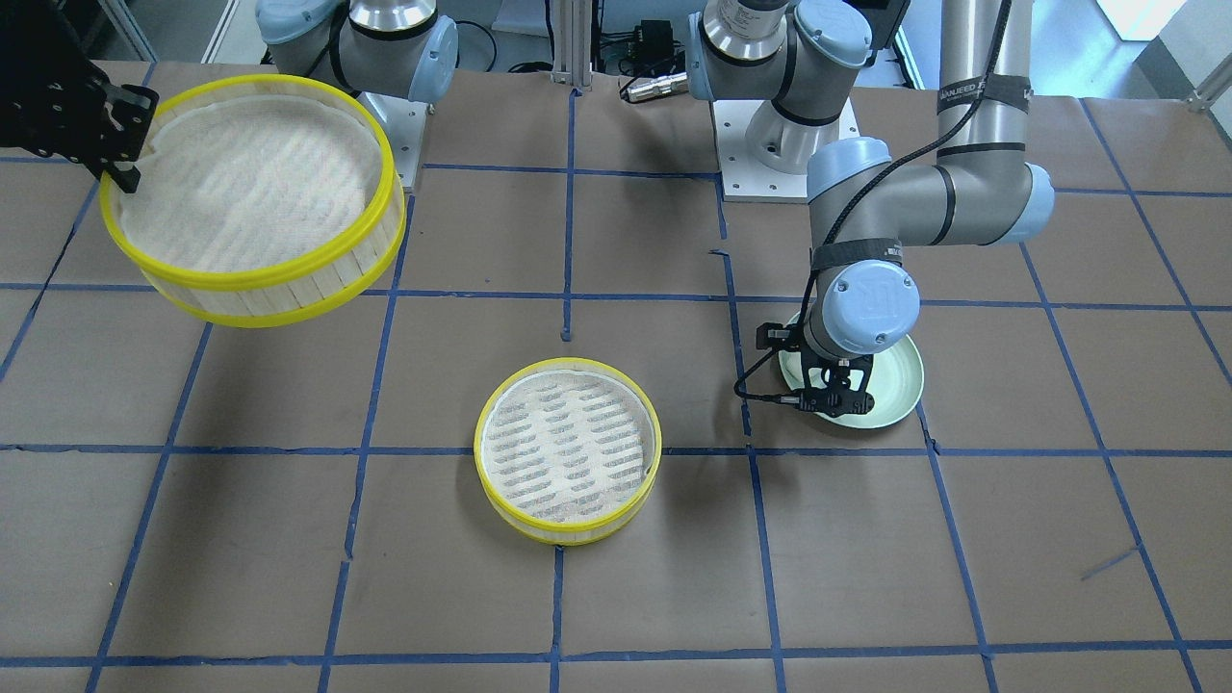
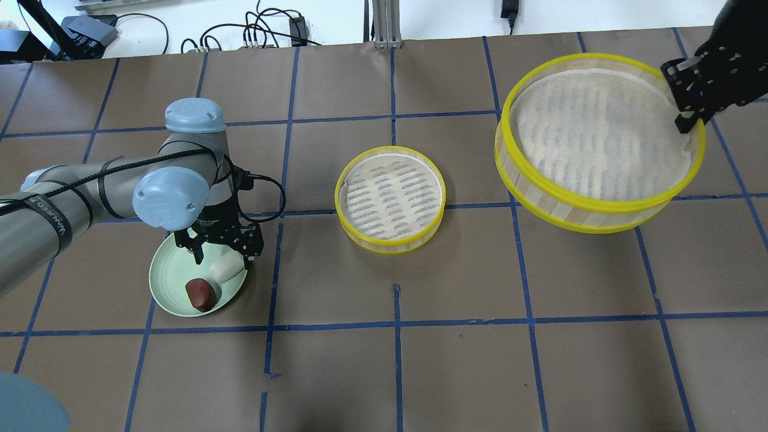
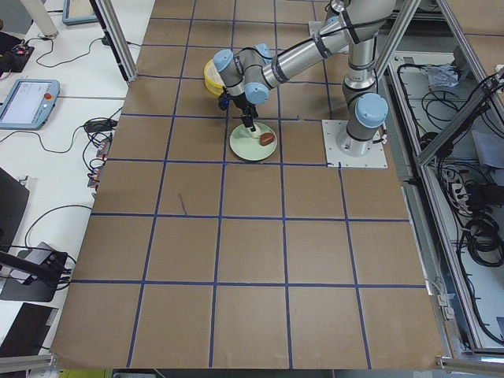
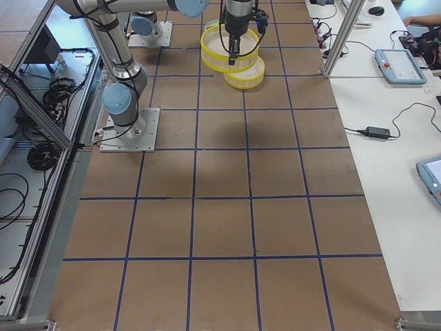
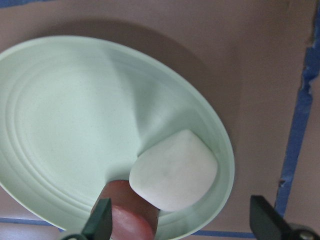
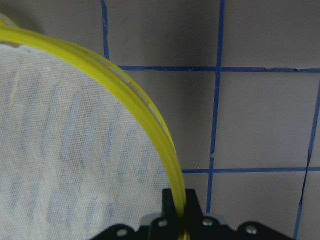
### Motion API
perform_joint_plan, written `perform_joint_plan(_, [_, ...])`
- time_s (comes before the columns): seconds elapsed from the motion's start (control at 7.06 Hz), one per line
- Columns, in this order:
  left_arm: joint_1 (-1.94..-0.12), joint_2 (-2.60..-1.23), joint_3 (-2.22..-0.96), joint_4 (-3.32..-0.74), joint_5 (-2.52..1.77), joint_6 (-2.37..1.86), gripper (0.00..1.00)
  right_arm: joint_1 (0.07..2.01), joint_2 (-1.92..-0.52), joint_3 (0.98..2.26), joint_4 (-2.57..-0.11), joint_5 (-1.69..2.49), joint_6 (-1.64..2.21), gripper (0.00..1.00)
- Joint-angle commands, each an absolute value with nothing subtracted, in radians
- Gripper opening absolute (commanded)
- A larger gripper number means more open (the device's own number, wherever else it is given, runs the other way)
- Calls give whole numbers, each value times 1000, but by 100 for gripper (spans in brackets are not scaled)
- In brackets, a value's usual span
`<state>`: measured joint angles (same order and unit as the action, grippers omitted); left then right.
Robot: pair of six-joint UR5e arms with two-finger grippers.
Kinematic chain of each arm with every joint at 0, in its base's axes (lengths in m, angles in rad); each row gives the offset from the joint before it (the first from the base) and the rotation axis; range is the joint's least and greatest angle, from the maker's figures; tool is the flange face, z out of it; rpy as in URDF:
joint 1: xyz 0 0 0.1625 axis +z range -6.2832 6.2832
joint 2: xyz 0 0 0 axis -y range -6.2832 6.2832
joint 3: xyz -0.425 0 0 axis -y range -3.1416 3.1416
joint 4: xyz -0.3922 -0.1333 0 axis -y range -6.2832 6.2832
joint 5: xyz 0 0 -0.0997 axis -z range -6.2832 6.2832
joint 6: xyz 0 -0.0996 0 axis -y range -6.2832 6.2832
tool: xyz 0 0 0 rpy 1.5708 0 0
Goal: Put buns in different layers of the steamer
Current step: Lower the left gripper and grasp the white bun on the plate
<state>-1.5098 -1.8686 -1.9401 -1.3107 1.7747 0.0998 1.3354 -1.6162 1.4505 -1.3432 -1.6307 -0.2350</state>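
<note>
A white bun (image 2: 226, 268) and a dark reddish-brown bun (image 2: 200, 293) lie side by side on a pale green plate (image 2: 171, 279). My left gripper (image 2: 219, 255) is open just above the plate, over the white bun. In the left wrist view the white bun (image 5: 173, 175) sits between the fingertips (image 5: 100, 222), partly over the brown bun (image 5: 130, 217). My right gripper (image 2: 690, 120) is shut on the yellow rim of one steamer layer (image 2: 600, 207) and holds it tilted in the air. The other steamer layer (image 2: 390, 243) stands empty at the table's middle.
The table is brown paper with a blue tape grid. The arm bases (image 1: 784, 144) are at the robot's edge. Cables (image 2: 258, 36) lie beyond the far edge.
</note>
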Motion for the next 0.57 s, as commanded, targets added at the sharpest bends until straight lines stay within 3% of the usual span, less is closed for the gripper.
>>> perform_joint_plan(0.0, [-1509,-1870,-1944,-1315,1776,101,96,1304,-1603,1456,-1341,-1618,-244,7])
perform_joint_plan(0.28, [-1508,-1881,-1951,-1313,1778,101,95,1304,-1600,1451,-1341,-1617,-241,7])
perform_joint_plan(0.42, [-1509,-1881,-1954,-1312,1826,103,70,1304,-1600,1453,-1339,-1617,-244,7])
